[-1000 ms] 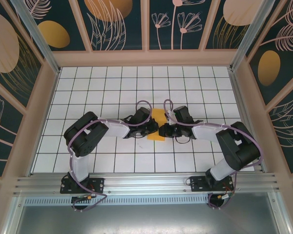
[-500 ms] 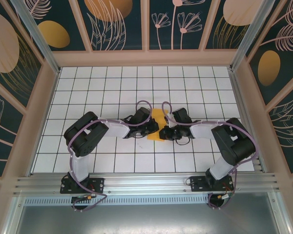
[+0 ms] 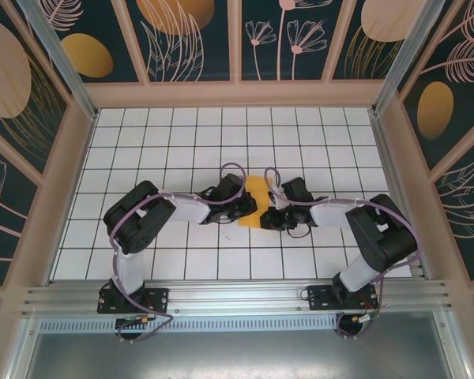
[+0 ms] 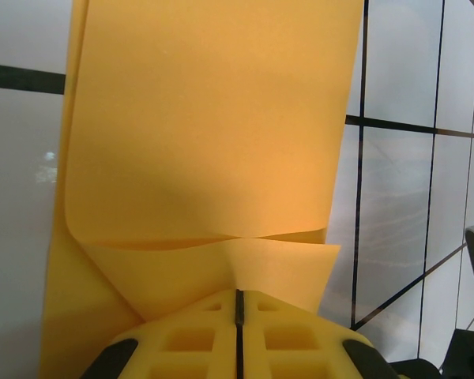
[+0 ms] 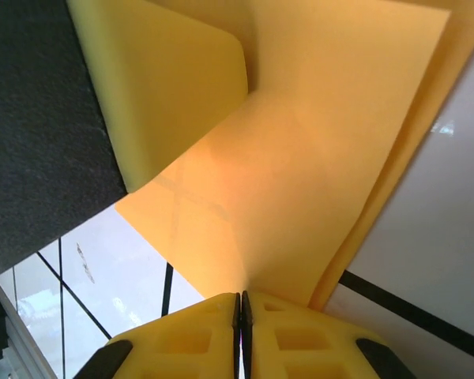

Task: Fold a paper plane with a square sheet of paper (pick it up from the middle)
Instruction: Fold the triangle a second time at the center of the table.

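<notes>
Paper (image 3: 257, 192), partly folded, sits mid-table (image 3: 142, 142) between both arms. Left gripper (image 4: 238, 295) and right gripper (image 5: 242, 298) each press down on it, fingers nearly closed.

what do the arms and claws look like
The left arm and right arm have bulky black joints, white links and lilac cables looping along them. The left claw and right claw have yellow fingers moulded with square pockets.
</notes>
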You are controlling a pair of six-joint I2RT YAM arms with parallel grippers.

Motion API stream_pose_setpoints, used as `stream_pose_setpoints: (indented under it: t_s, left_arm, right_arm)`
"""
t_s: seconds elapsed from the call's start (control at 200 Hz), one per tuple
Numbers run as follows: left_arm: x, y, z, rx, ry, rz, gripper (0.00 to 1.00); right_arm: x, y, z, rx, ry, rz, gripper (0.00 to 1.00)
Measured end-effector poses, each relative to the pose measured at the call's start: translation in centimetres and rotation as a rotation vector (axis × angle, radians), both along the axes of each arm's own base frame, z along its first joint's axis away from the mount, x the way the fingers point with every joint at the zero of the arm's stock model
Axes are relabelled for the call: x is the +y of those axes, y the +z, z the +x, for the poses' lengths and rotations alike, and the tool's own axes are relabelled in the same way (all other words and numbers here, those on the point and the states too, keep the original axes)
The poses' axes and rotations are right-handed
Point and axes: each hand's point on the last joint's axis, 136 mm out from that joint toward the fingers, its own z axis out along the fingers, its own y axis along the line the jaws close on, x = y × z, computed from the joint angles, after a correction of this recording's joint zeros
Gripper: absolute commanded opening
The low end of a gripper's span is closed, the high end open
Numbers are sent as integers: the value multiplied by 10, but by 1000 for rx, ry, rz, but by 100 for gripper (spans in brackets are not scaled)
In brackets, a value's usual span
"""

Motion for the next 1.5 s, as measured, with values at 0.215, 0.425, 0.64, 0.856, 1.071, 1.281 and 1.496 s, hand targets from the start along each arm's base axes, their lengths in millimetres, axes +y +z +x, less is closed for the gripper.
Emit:
stream_pose_setpoints:
  t_s: [0.215,0.425,0.64,0.856,1.071,1.281,1.496]
  left_arm:
    - [0,0,0,-1,0,0,10]
    - [-1,0,1,-1,-1,-1,10]
    - [-1,0,1,-1,-1,-1,10]
    - [-1,0,1,-4,-3,0,10]
    - [-1,0,1,-6,-6,0,10]
    - [-1,0,1,-5,-7,0,10]
    - [-2,1,1,-5,-8,-1,10]
  right_arm:
    - [-1,0,0,15,-2,18,11]
    - [-3,2,-3,11,-4,22,8]
    - [-5,0,-2,16,-14,36,4]
    - [-6,3,-5,14,-14,46,5]
    - [-10,0,-6,39,-26,68,5]
    - [-12,3,-5,54,-43,68,5]
    - [-9,28,4,32,-62,111,5]
